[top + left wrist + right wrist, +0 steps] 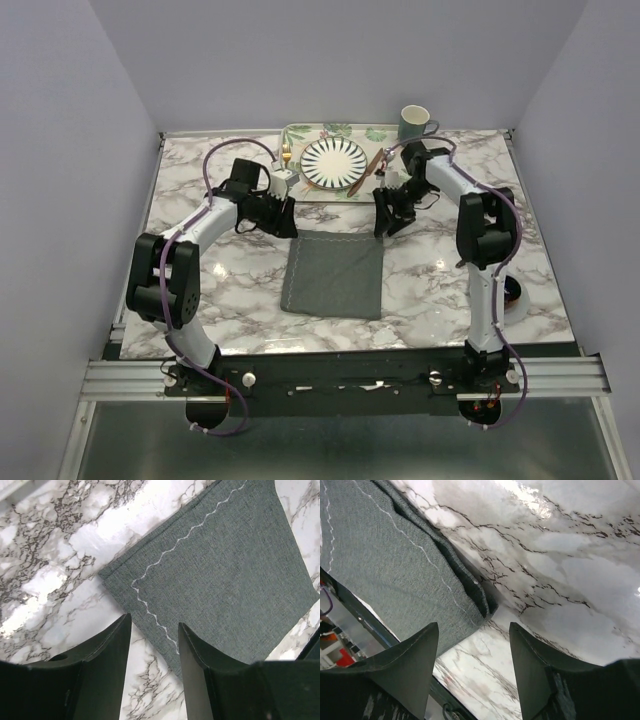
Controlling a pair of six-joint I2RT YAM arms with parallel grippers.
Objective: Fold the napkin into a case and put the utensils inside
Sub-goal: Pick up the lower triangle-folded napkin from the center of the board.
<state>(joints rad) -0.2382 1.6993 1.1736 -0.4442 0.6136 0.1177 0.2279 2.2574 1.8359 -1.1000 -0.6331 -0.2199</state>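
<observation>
Centre of the top view: napkin [333,278] lies flat on the table [440,290], a dark grey panel, nearly square. From above its sides look close to equal, so I cannot call a long axis. Its edges run roughly square to the frame. A pale wavy stitch line follows the upper edge. Right wrist view: at the corner the cloth shows stacked layers, so it is doubled over.

Left jaws: apart, at the napkin's upper left corner. The left wrist view shows both fingers [107,655] with table and the stitched cloth edge in the gap between them; nothing clamped.

Right jaws: apart, at the upper right corner. The fingers [410,655] straddle the folded corner; nothing clamped.

Upper centre of the frame, above the napkin: striped plate [312,160] on a leaf-print placemat [300,132]. The gold fork [287,155] lies left of the plate, running up-frame. The brownish knife [373,170] lies right of it, tilted, close to my right wrist. A teal mug [414,122] stands at upper right, beside the placemat's far corner.
</observation>
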